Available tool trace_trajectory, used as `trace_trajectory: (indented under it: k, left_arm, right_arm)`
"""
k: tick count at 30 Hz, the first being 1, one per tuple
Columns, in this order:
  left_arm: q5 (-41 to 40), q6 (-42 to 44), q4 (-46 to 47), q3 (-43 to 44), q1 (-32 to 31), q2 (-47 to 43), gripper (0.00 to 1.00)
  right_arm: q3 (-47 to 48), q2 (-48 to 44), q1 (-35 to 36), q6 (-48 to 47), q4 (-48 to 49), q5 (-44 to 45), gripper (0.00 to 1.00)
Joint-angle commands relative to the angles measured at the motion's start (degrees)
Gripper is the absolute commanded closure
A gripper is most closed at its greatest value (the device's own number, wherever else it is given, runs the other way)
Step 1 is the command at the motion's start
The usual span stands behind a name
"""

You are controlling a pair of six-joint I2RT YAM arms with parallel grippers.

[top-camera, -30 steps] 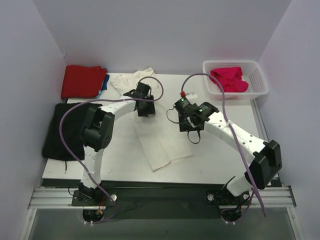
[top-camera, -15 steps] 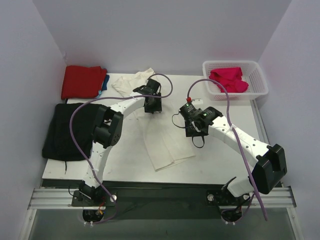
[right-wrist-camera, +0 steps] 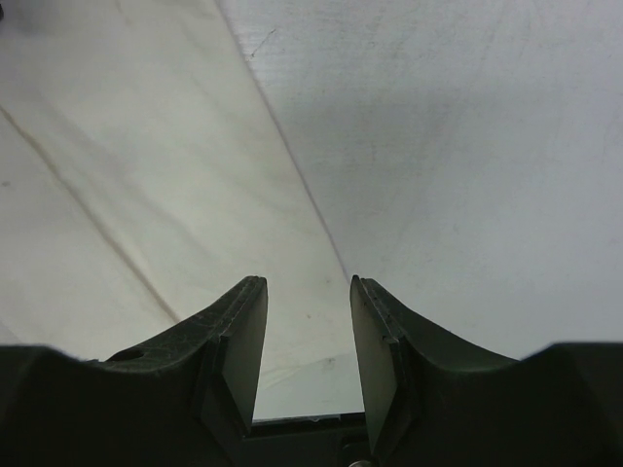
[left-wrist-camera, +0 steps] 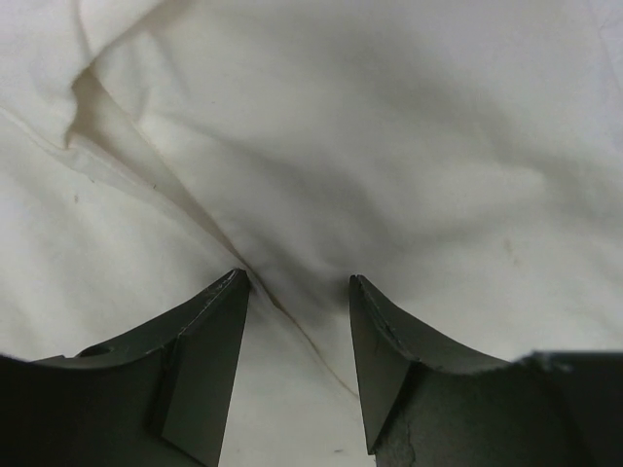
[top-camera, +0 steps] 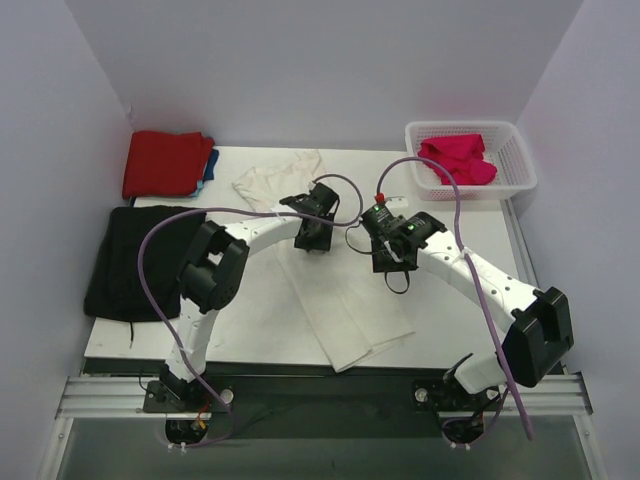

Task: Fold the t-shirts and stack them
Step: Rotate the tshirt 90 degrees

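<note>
The cream-white t-shirt (top-camera: 345, 300) lies across the middle of the bench (top-camera: 250, 335) as a long narrow strip. It is already doubled lengthwise, with its crumpled upper part toward the upper left of centre and its squared end reaching the lower centre. I take it the lengthwise fold is in place and the strip now needs straightening before the short folds. My left tool (left-wrist-camera: 297, 282) sits low over the upper part of the strip, jaws parted and nothing clamped that I can see. A raised crease runs right into the gap between them, which puts me where I could pinch that ridge or press it flat. My right tool (right-wrist-camera: 307, 282) is just beside it at the centre of the frame, also released. It straddles the shirt's long right-hand edge, cloth on one side and bare bench on the other, so the edge is lined up for a grasp. The finished pile sits in the upper left corner: a folded red shirt (top-camera: 165, 165) with a blue one (top-camera: 209, 166) peeking out from under it. A magenta-pink shirt (top-camera: 458, 160) waits in the white basket (top-camera: 520, 165) at the upper right. A black cloth (top-camera: 130, 265) hangs over the left side, out of my way.
</note>
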Motion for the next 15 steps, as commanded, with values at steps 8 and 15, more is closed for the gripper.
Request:
trace_trajectory:
  k: [8, 15]
  left_arm:
    - [0.3, -3.7, -7.7, -9.5, 4.6, -6.9, 0.43]
    - [-0.4, -6.6, -8.3, -0.1, 13.1, -4.6, 0.42]
  right_arm:
    - [-3.3, -0.7, 0.3, 0.4, -0.3, -1.6, 0.60]
    - [-5.1, -0.8, 1.4, 0.9, 0.3, -2.1, 0.60]
